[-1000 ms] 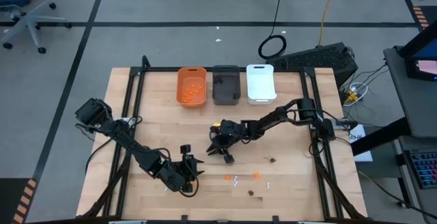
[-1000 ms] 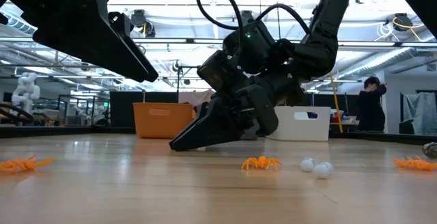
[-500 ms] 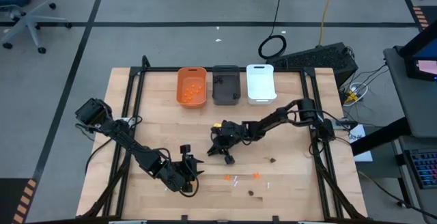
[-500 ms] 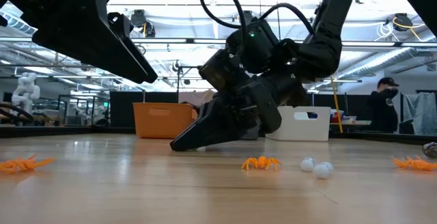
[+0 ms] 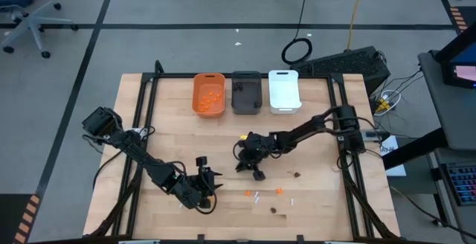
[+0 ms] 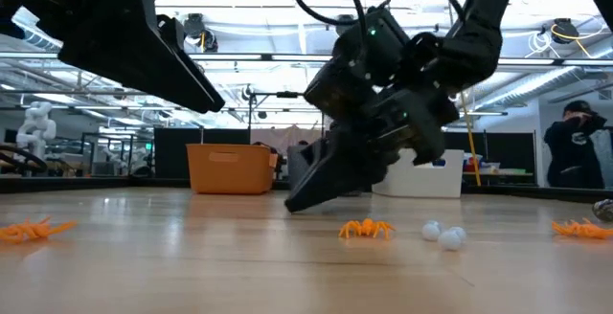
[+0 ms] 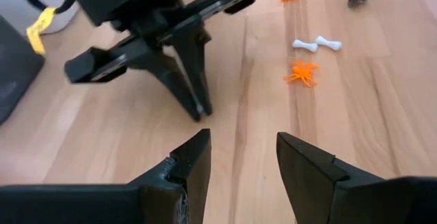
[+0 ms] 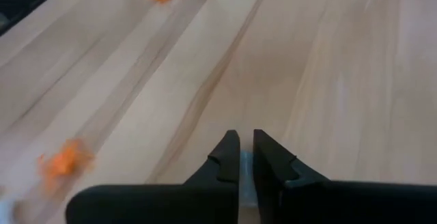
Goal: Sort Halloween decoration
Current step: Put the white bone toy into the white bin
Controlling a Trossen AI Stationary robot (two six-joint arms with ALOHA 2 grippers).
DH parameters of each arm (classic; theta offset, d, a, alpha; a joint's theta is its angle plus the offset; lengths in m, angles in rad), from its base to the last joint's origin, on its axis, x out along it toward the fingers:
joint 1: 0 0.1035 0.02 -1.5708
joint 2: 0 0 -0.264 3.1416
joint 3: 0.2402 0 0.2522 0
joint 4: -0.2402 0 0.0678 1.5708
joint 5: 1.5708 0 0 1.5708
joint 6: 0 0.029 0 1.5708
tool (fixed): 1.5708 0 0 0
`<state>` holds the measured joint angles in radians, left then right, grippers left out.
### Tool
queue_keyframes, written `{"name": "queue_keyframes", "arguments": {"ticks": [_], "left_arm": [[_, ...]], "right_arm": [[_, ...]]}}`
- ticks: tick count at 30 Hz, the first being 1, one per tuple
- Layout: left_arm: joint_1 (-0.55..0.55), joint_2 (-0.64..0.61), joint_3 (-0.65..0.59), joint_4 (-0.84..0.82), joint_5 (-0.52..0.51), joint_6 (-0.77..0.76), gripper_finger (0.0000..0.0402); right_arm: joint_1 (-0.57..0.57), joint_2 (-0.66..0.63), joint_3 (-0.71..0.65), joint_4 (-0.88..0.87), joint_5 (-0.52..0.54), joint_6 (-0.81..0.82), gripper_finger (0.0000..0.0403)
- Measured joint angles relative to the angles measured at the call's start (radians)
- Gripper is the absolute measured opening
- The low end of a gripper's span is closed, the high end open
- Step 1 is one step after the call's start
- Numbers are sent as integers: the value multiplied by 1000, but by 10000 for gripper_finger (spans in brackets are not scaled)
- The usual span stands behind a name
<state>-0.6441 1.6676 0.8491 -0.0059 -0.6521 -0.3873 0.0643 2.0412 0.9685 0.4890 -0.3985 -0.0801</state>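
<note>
You have orange pieces (image 5: 210, 97) binned at twelve o'clock, several decorations (image 5: 278, 191) left at six on the bench (image 5: 320, 199); right tool (image 5: 256, 172) clenched empty, left tool (image 5: 210, 178) released

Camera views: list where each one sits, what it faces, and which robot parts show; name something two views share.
High: overhead, straight down on the table; both arms, three bins.
Low: table height, looking across; right gripper tip down.
Left wrist: past open left gripper toward the right gripper.
Right wrist: past shut right gripper at bare wood.
Shared: orange spider, also in left wrist.
</note>
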Motion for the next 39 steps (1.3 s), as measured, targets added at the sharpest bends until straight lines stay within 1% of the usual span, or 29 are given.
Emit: {"name": "queue_keyframes", "arguments": {"ticks": [5, 11, 14, 18, 23, 27, 30, 36, 39], "left_arm": [[0, 0, 0, 7, -10, 1, 166], [0, 0, 0, 28, -11, 1, 166], [0, 0, 0, 29, -16, 1, 166], [0, 0, 0, 31, -35, 2, 166], [0, 0, 0, 36, -39, 8, 166], [0, 0, 0, 39, -39, 9, 166], [0, 0, 0, 46, -52, 27, 166], [10, 0, 1, 50, -111, 51, 166], [25, 0, 1, 51, -124, 61, 166]], "right_arm": [[0, -75, 0, -86, 5, -21, 0], [1, -181, 1, -197, 38, -47, 0], [1, -248, 3, -258, 80, -63, 0], [0, -333, 3, -281, 81, -83, 0], [0, -431, 4, -320, 86, -195, 0], [3, -504, 4, -394, 166, -297, 0], [3, -552, 4, -475, 191, -388, 0], [11, -609, 5, -609, 200, -651, 0], [19, -624, 5, -643, 249, -706, 0]]}}
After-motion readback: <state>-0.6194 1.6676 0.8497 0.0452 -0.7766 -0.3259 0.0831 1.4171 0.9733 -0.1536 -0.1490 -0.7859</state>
